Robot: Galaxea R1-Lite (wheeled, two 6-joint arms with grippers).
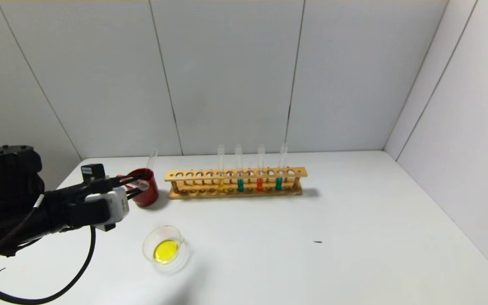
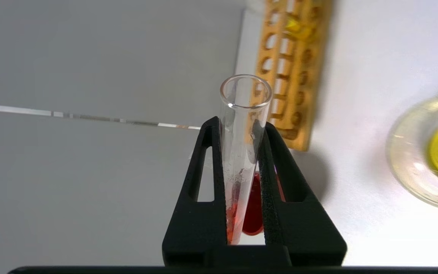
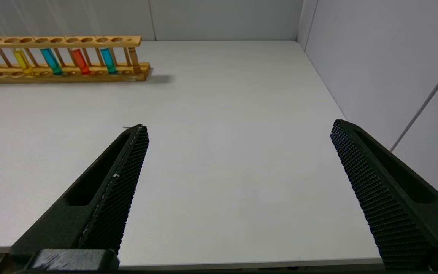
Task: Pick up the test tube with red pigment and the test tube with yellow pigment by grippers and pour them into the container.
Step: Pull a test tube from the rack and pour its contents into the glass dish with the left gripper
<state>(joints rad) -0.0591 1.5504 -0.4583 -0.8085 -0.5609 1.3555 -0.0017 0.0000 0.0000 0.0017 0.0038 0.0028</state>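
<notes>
We see the test tube with red pigment (image 2: 243, 152) clamped in the left end effector (image 2: 242, 129), just left of the wooden rack (image 1: 235, 183). Its long axis lies nearly level, open mouth toward the rack, round bottom back between the fingers (image 2: 203, 182), a little orange-red liquid pooled at that bottom end. Slim clear glass, smooth; fingers matte black, pointed, narrow gap filled by the tube. Below it sits the dark red cup (image 1: 146, 192), opaque, at the rack's left end, with an empty clear tube leaning in it. Container (image 1: 165, 250): low round clear dish, yellow liquid inside, on the white counter (image 1: 354, 237) in front of the rack's left end. Test tube with yellow pigment (image 1: 220, 169) stands upright in the rack, long axis vertical. Right end effector (image 3: 238, 190) hangs spread wide over the counter, well right of the rack, holding nothing.
</notes>
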